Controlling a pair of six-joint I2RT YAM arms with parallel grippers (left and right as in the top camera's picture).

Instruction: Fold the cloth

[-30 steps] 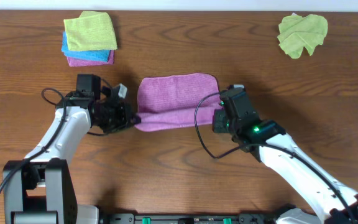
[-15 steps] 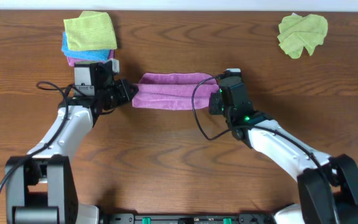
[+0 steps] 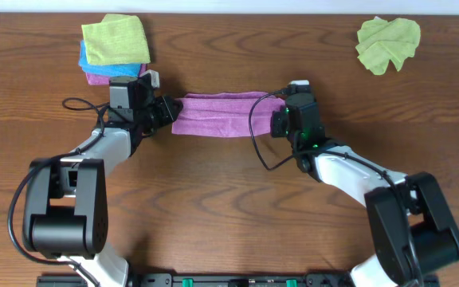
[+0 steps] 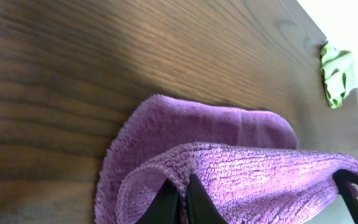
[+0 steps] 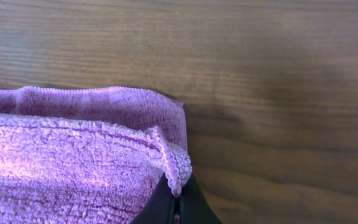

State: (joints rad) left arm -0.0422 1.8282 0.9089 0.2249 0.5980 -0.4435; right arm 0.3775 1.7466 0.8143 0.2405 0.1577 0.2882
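Cloth [image 3: 221, 115] folded back — left claw [image 3: 170, 115], right claw [image 3: 279, 113] pinch its ends.

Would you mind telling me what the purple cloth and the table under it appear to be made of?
The purple cloth looks like microfibre or terry: soft, matte, nubbly pile with a stitched hem; the exact fibre is unclear. The table looks like dark wood or wood-grain laminate, smooth with a slight sheen; streaked grain shows, which of the two does not.

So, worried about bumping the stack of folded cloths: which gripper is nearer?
Left. The left gripper is close by the stack of folded cloths; the right gripper is beyond the purple cloth, farther off.
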